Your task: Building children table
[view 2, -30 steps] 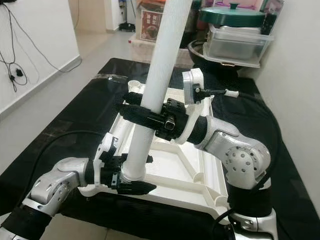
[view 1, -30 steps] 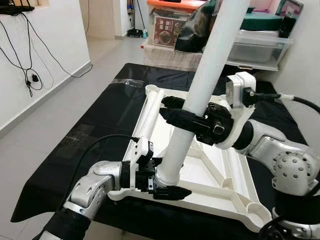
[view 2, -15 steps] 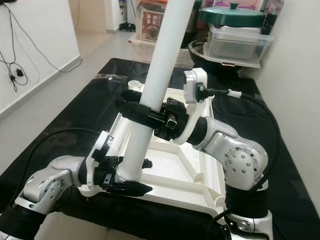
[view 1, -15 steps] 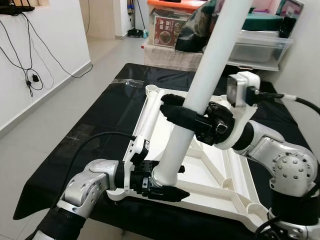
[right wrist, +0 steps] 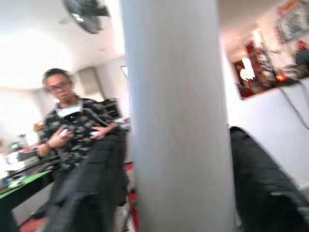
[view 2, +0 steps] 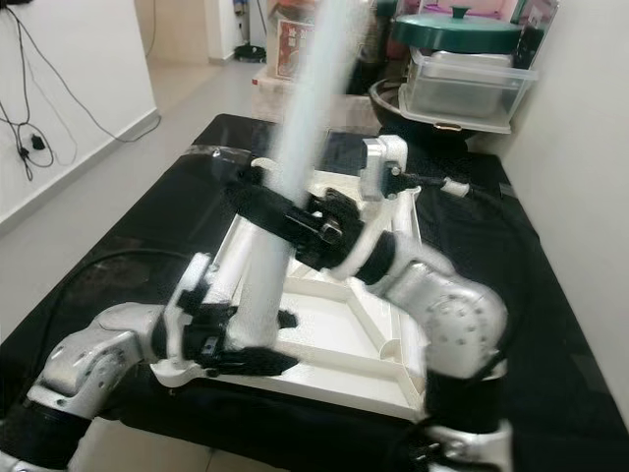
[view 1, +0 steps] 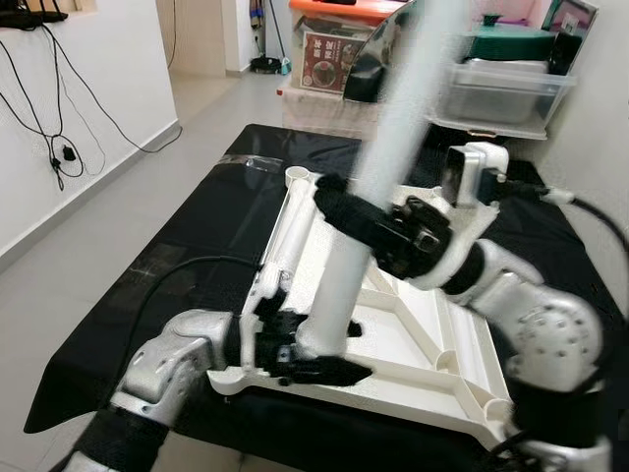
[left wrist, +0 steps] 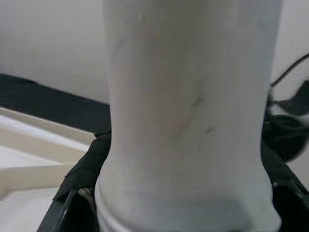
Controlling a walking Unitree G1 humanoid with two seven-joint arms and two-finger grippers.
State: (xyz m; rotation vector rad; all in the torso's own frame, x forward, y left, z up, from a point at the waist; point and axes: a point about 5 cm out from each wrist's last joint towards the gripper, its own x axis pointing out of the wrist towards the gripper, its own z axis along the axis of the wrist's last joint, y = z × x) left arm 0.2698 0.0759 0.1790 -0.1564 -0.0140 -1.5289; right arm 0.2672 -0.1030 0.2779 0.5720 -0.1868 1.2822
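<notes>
1. Left gripper is what I read first: its two black fingers are clamped around the flared bottom end of the white table leg, held in the air over the near part of the upturned white table top.
2. My right gripper grips the same leg higher up, about midway along what I can see, fingers closed around it from the right.
3. From the left wrist view, the leg sits between the black fingers, its widened base close to the camera.
4. From the right wrist view, the leg stands between two dark fingers; a person in a patterned top stands behind, hands raised at chest height, under a wall fan.
5. Long axis of the held leg: nearly upright, leaning away from me and to the right, foot held up above the table top, upper end blurred and running out of the top of the eye views.
6. Count: one table top lying underside up on a black sheet; two legs that I can make out, the one I hold and a second leg lying flat along the top's left edge, its open end pointing away from me.
7. Beyond the sheet I see clear storage tubs and a box with a printed picture; its writing is too small for me to read.
</notes>
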